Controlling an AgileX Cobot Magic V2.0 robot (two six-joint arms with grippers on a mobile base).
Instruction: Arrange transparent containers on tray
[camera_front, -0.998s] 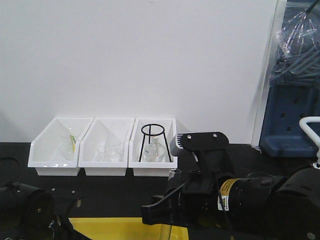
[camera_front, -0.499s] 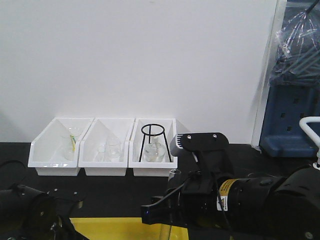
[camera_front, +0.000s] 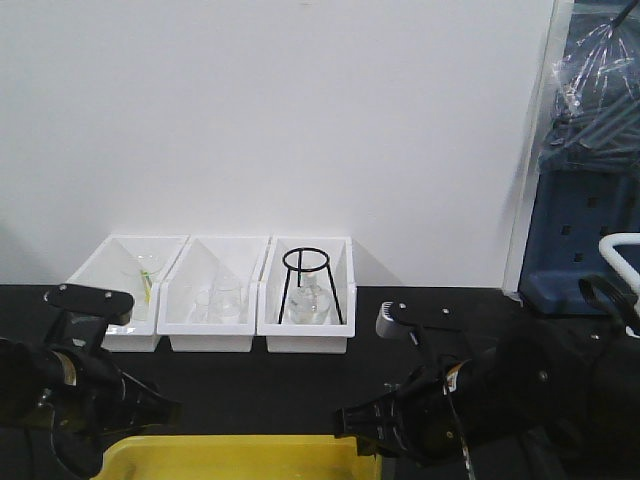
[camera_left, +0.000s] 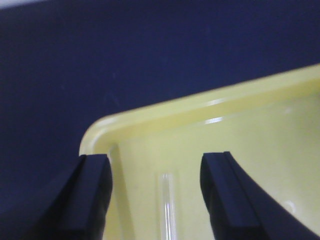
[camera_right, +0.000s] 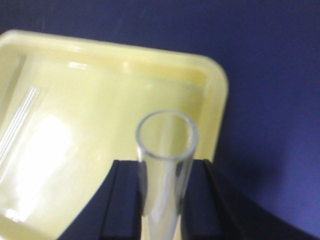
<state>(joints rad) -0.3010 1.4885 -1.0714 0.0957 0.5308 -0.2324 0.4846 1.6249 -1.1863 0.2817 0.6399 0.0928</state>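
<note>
Right gripper (camera_right: 162, 172) jaws clamp test tube (camera_right: 165, 167) over yellow tray (camera_right: 216, 95).

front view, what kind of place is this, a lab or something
Most likely a laboratory bench or a mock-up of one. Three white plastic bins against the wall hold clear glassware and a black wire tripod stand, and the right gripper holds a clear glass test tube over a shallow yellow plastic tray.

Three white plastic bins (camera_front: 211, 300) against the wall — clear glassware inside, a black wire ring stand (camera_front: 307, 284) in the rightmost. Below, two black arms flanking a shallow yellow plastic tray (camera_front: 225, 455) — only its far rim visible.
</note>
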